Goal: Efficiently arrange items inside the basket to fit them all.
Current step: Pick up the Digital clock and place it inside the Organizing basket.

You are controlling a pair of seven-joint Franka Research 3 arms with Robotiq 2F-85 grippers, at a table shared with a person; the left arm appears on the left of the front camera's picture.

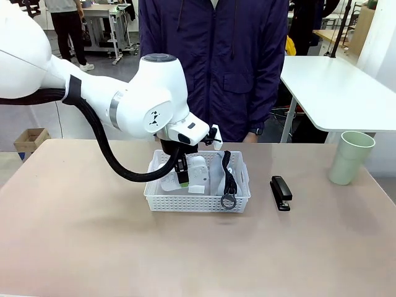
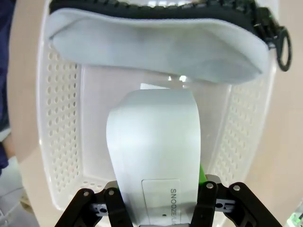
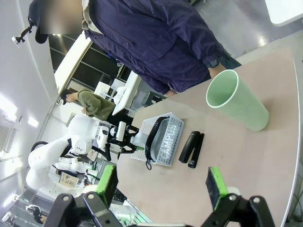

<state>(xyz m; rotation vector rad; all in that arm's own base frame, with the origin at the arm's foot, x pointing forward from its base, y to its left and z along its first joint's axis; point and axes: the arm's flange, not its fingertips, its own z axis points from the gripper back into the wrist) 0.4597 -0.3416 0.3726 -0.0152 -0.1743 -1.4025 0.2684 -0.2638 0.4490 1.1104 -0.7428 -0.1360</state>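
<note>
Front view: left gripper (image 1: 181, 175) down inside white lattice basket (image 1: 198, 201) at mid-table, jaws clamped on white box (image 1: 198, 172), box tilted in the left half. Grey pouch (image 1: 218, 180) on edge against the basket's right side, black strap (image 1: 228, 171) draped over the front rim, ring (image 1: 228, 202) hanging on the front wall. Black stapler (image 1: 281, 192) flat on the table (image 1: 93, 235) just right of the basket, not touching. Pale green cup (image 1: 349, 158) upright near the right edge, well apart. Person (image 1: 213, 68) in a dark jacket at the far side. Left wrist view: left gripper (image 2: 158, 201) closed on the near end of the box (image 2: 154, 137), green pad (image 2: 201, 173) pressed on its side; can't tell whether the box rests on the basket (image 2: 61, 142) floor. Pouch (image 2: 156, 47) across the far wall. Right wrist view: right gripper (image 3: 161, 185) up off the table, pads (image 3: 108, 182) wide apart, gripping nothing, touching nothing. Cup (image 3: 236, 101), stapler (image 3: 191, 149) and basket (image 3: 165, 142) all farther off on the table.
</note>
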